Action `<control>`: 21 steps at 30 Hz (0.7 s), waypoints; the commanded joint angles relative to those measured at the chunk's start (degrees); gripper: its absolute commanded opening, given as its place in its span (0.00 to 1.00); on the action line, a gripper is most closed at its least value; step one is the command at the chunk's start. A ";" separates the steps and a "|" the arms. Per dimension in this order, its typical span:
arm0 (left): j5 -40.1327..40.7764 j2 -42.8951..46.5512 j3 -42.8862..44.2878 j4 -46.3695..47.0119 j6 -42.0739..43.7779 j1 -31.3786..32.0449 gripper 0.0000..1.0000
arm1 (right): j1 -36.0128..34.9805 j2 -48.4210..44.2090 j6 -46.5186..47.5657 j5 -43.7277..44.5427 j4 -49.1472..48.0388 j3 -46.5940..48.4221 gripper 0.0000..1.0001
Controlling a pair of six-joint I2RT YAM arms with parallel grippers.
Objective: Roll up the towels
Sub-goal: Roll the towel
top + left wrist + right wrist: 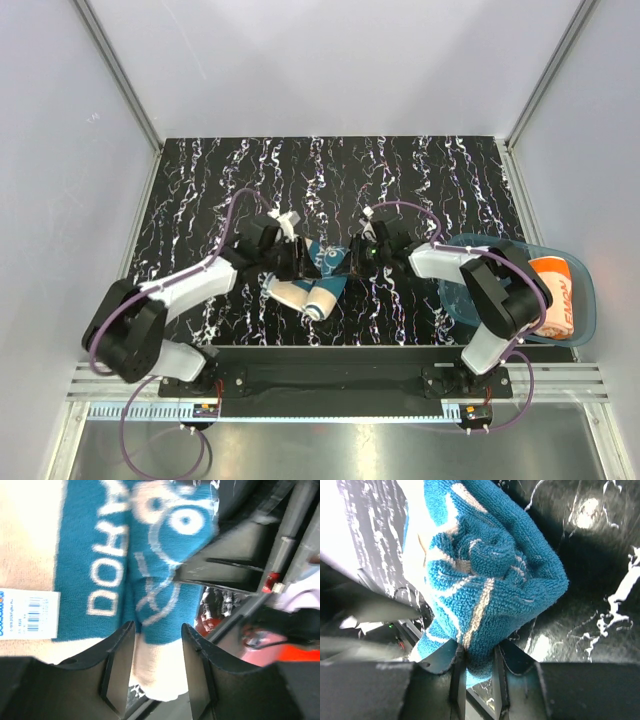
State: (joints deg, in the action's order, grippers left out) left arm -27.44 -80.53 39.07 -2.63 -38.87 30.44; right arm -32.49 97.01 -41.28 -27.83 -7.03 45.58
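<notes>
At left-centre of the black marbled tabletop (200,180), the left end effector (157,629) has its fingers spread apart over the teal towel (330,280) (partly rolled, cream underside showing) and clamps nothing. Right of it, the right end effector (477,652) pinches a bunched fold of the same towel. Far right: the orange towel (552,290), rolled, lies in the blue tray (585,300).
</notes>
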 commanded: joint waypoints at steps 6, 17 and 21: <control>37.76 6.27 15.24 -24.51 13.29 19.47 0.42 | -2.31 -1.92 4.19 6.74 18.97 7.58 0.19; 52.22 -8.05 23.15 -27.25 11.19 36.71 0.45 | -2.49 -0.68 2.17 8.06 24.34 10.58 0.18; 52.93 -12.27 24.04 -25.94 10.84 38.12 0.51 | -2.58 -0.51 2.43 7.88 24.52 10.40 0.18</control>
State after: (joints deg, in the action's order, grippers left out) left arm 21.21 -91.88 60.42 -28.82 -27.46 68.05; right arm -34.52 96.62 -39.24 -21.87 14.04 54.76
